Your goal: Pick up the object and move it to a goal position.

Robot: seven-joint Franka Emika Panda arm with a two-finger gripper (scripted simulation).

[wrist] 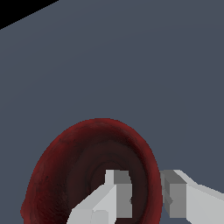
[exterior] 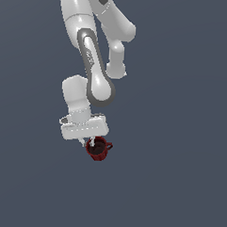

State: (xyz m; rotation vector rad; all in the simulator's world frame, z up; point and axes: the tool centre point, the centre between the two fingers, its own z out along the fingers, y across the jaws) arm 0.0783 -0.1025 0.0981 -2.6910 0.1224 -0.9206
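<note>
Your arm reaches steeply down, wrist bent, and the claw (exterior: pixel 90 143) pinches the mug (exterior: pixel 99 150) wall: one finger (wrist: pixel 117 192) inside, one outside.

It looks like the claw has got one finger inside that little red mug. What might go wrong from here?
Two things, judging by these views. The gripper pinches only one side of the dark red mug: one finger inside, the other outside the wall. A grip that far off centre may let the mug swing or tilt as the arm moves. The pads also cover only a narrow strip of wall, so the mug might slide out before reaching the goal.
</note>
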